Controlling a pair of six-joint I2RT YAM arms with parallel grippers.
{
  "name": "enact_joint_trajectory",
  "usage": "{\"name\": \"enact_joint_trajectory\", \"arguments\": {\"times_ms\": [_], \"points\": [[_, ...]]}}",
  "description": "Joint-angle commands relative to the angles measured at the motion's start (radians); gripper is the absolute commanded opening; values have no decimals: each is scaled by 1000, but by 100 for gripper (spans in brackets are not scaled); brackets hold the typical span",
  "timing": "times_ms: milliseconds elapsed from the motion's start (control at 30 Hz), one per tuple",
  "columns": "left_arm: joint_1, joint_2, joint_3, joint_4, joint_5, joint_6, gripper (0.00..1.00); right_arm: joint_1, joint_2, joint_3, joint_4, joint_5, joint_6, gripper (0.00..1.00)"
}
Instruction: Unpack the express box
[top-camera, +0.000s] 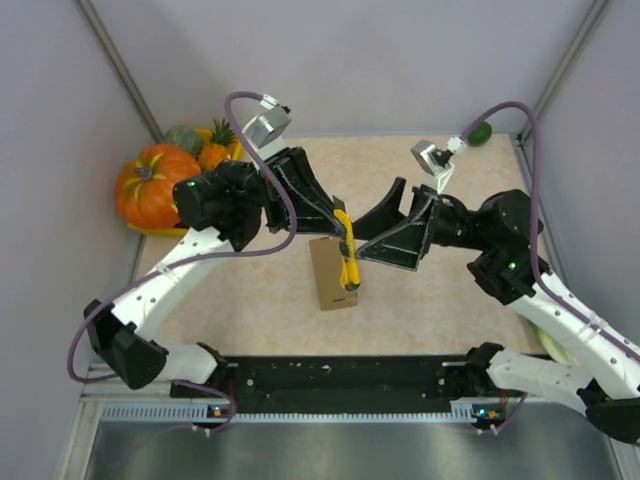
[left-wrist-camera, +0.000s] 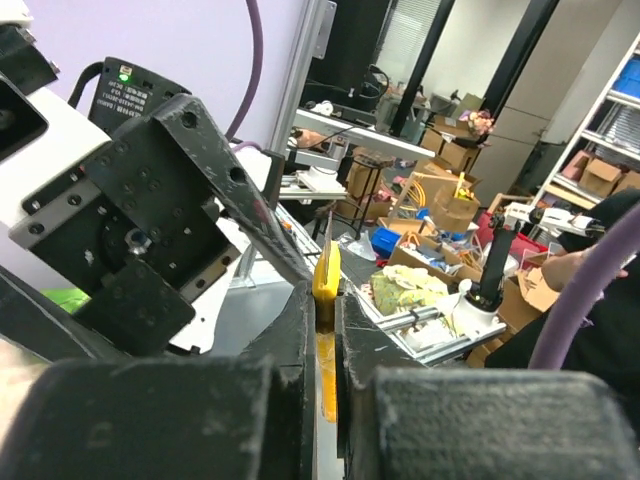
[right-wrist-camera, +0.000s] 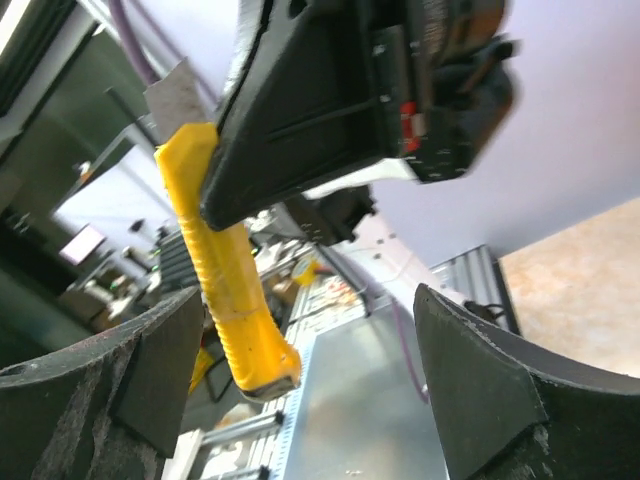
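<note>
The express box (top-camera: 328, 282), a small brown cardboard box, lies mid-table. Above it hangs a yellow utility knife (top-camera: 348, 256), its handle pointing down. My left gripper (top-camera: 343, 228) is shut on the knife's upper part; in the left wrist view the yellow knife (left-wrist-camera: 326, 282) sits pinched between the black fingers (left-wrist-camera: 300, 340). My right gripper (top-camera: 372, 226) is open beside the knife. In the right wrist view the knife handle (right-wrist-camera: 228, 300) hangs free near the left finger (right-wrist-camera: 150, 370), with the left gripper (right-wrist-camera: 320, 100) clamped on it above. Neither wrist view shows the box.
An orange pumpkin (top-camera: 152, 186), a small pineapple (top-camera: 216, 150) and a green gourd (top-camera: 183, 137) sit on a yellow tray at the back left. A green fruit (top-camera: 480, 132) lies at the back right corner. Grey walls enclose the table.
</note>
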Motion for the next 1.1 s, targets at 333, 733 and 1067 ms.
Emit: {"name": "enact_joint_trajectory", "arguments": {"times_ms": [333, 733, 1067], "points": [[-3, -339, 63, -1337, -741, 811, 0, 80, -86, 95, -366, 339, -423, 87], [-3, -371, 30, -1404, -874, 730, 0, 183, 64, 182, -290, 499, -508, 76], [10, -362, 30, -1470, -869, 776, 6, 183, 75, 177, -363, 605, -453, 0]]}}
